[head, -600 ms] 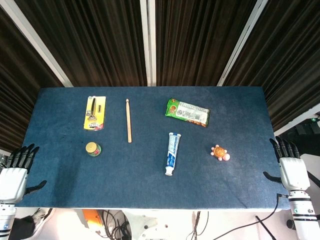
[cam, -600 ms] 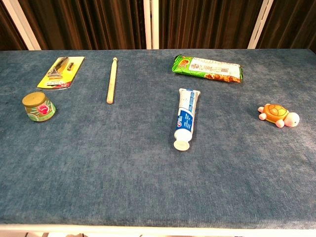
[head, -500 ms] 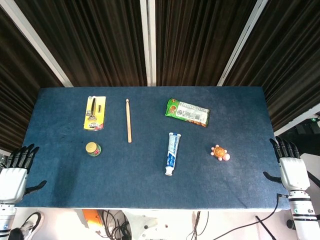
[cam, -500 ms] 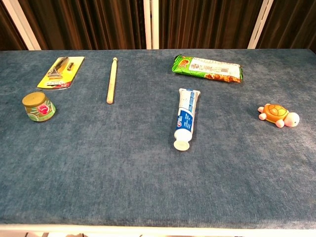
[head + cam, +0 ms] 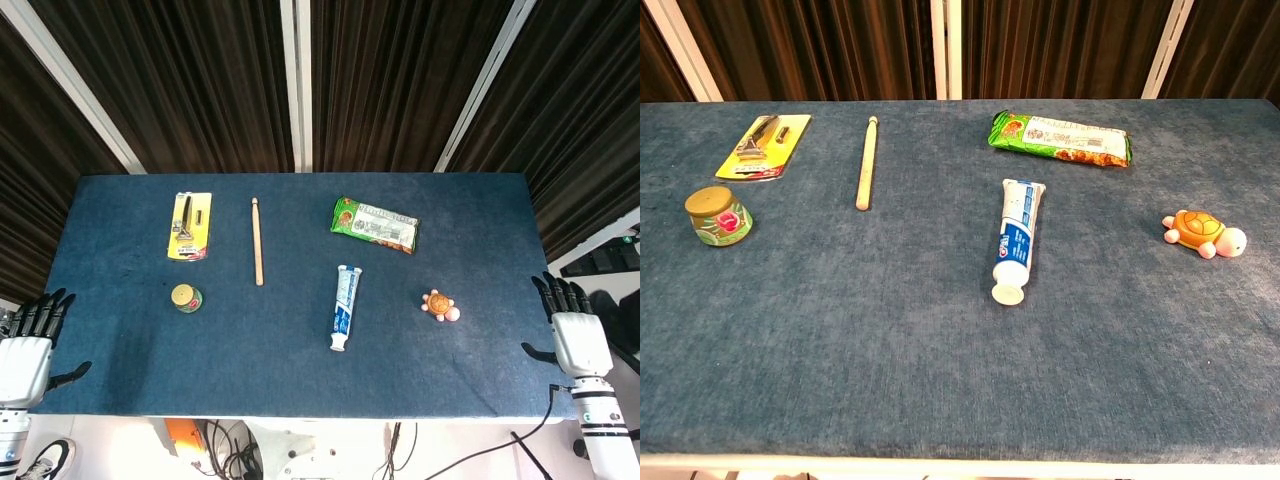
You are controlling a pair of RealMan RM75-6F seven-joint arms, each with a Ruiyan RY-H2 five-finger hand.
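Observation:
My left hand (image 5: 28,345) hovers off the table's left front corner, fingers spread, holding nothing. Past the right front edge my right hand (image 5: 572,331) is also spread and empty, nearest the orange toy turtle (image 5: 440,305) (image 5: 1204,233). On the blue table (image 5: 300,370) lie a toothpaste tube (image 5: 342,308) (image 5: 1016,239), a green snack packet (image 5: 376,224) (image 5: 1060,139), a wooden stick (image 5: 257,241) (image 5: 867,162), a yellow razor pack (image 5: 189,226) (image 5: 763,145) and a small round jar (image 5: 186,297) (image 5: 718,216). Neither hand shows in the chest view.
Dark ribbed curtains with white posts (image 5: 295,85) stand behind the table. Cables and an orange object (image 5: 185,435) lie on the floor below the front edge. A shoe (image 5: 45,460) shows at the bottom left.
My right hand has shifted slightly left and down toward the table's edge. My left hand has not moved. The shoe on the floor has moved. The objects on the table have not moved.

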